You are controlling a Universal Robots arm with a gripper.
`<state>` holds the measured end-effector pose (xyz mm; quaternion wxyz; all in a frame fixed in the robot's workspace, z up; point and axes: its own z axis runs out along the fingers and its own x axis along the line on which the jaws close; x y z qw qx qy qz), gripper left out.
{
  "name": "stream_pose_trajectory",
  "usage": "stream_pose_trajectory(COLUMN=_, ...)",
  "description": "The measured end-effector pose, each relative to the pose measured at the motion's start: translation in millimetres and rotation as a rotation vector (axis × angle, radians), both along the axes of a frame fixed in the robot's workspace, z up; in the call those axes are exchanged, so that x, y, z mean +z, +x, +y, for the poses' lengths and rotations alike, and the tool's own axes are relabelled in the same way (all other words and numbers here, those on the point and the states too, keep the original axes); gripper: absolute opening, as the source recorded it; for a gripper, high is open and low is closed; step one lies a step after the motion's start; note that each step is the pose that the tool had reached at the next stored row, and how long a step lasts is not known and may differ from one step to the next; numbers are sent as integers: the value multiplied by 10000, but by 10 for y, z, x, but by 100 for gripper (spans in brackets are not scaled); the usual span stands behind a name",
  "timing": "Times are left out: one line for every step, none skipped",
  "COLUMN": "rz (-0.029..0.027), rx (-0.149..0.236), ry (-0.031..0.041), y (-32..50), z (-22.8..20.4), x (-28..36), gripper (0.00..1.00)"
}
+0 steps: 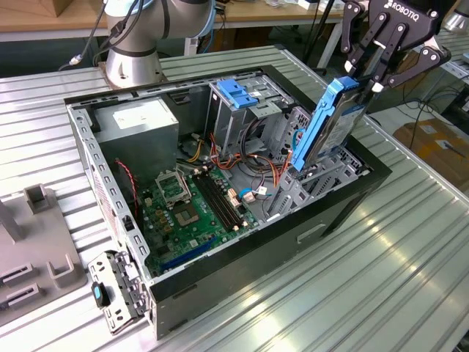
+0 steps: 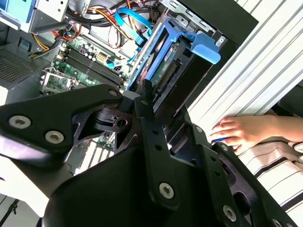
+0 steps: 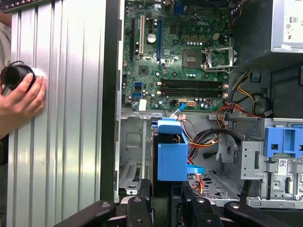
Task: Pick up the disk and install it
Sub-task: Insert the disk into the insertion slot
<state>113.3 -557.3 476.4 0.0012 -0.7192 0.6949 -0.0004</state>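
Pincer [image 1: 363,82] is clamped on the disk [image 1: 333,125] at its upper end; its long axis is tilted steeply downward from there into the computer case [image 1: 293,235].

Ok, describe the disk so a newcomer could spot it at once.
Find the open computer case on the ribbed metal table. At its end toward the exterior view's right, the disk stands tilted, its top gripped by the black end effector. Unlike the blue latch lying atop the grey drive cage, it is a silver-grey slab edged in blue.
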Motion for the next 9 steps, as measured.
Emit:
stream_pose_trajectory(rz=0, rx=0, ry=0, y=0, z=0, x=0, gripper=35)
stream_pose_trajectory(rz=0, rx=0, ry=0, y=0, z=0, x=0, gripper=35)
stream_pose_trajectory(rz=0, rx=0, ry=0, y=0, z=0, x=0, gripper=35)
stream_pose_trajectory(rz=0, rx=0, ry=0, y=0, z=0, x=0, gripper=35)
stream_pose_trajectory(rz=0, rx=0, ry=-1, y=0, z=-1, x=0, gripper=35)
stream_pose_trajectory(rz=0, rx=0, ry=-1, y=0, z=-1, x=-1, gripper=35)
stream_pose_trajectory(rz=0, rx=0, ry=2, y=0, z=-4, x=-4, gripper=35)
stream_pose_trajectory(rz=0, rx=1, ry=1, y=0, z=-9, x=-4, gripper=35)
stream_pose_trajectory(rz=0, rx=0, ry=-1, y=0, z=-15, x=-3, gripper=35)
